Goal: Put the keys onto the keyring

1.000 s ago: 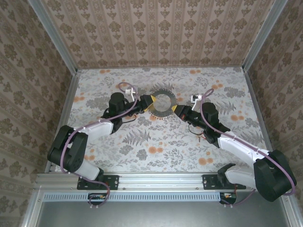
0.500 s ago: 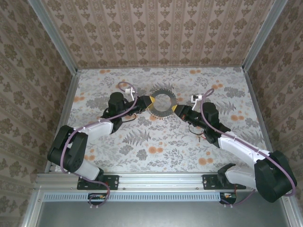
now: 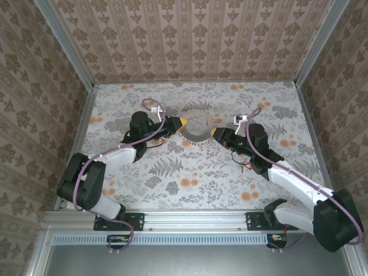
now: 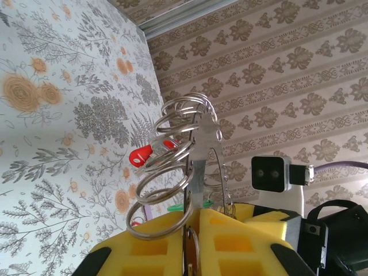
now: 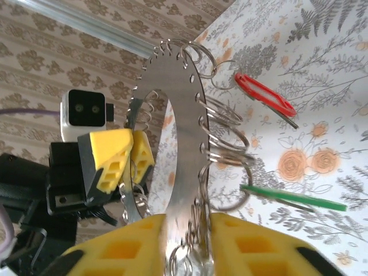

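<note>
**Left arm holds toothed keyring up, right gripper open around its edge, keys dangling**

From the top cam we see both arms reaching toward the table's (image 3: 172,172) centre, meeting at the keyring (image 3: 198,138). It sits between the two yellow-tipped grippers, w/ patterned walls (image 3: 195,40) around the table.

The left gripper (image 3: 181,122) takes the ring's left edge. In its wrist cam the yellow pads (image 4: 230,241) are pressed together on the thin metal plate (image 4: 201,155), seen edge-on, so it's pinching the keyring.

The right gripper (image 3: 213,133) is at the ring's opposite edge. In its wrist cam the plate (image 5: 178,149) stands upright between the yellow fingers (image 5: 247,241); they stand just apart from it.

Wire loops (image 5: 227,138) line the ring's toothed rim. The red key (image 5: 264,95) hangs by an upper loop and the green key (image 5: 293,198) juts out by a lower one. The left wrist cam shows the red tag (image 4: 141,155) among the loops.
</note>
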`<action>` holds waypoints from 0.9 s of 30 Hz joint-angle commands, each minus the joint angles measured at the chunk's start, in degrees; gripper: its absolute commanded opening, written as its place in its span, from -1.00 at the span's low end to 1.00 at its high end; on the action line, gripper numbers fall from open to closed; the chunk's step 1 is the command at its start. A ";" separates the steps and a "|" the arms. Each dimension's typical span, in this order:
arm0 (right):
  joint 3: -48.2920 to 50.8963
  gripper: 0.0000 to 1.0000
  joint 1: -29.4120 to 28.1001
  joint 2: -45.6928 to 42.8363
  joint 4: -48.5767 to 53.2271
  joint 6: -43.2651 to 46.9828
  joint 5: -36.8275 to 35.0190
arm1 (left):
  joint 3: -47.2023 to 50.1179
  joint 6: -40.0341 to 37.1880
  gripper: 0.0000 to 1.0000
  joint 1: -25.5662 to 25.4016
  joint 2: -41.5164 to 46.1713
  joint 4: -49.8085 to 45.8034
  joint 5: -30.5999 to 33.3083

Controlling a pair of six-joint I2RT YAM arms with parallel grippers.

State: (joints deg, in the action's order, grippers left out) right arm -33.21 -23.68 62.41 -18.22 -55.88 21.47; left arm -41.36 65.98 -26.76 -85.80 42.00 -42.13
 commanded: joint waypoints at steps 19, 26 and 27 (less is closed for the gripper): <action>-5.73 0.27 1.69 -15.20 24.00 41.62 -5.91 | -23.67 -48.04 -0.98 7.90 8.67 -64.89 -20.79; -2.80 0.16 0.92 -17.75 20.68 53.18 1.67 | -27.67 -52.59 -0.97 8.00 8.06 -70.62 -23.15; -2.37 0.10 0.44 -17.84 19.99 54.30 2.69 | -27.86 -52.70 -0.97 7.89 8.02 -70.56 -23.43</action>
State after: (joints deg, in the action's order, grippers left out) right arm -36.99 -22.37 45.56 4.27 -9.10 19.81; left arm -66.43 17.54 -19.07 -78.04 -25.30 -61.47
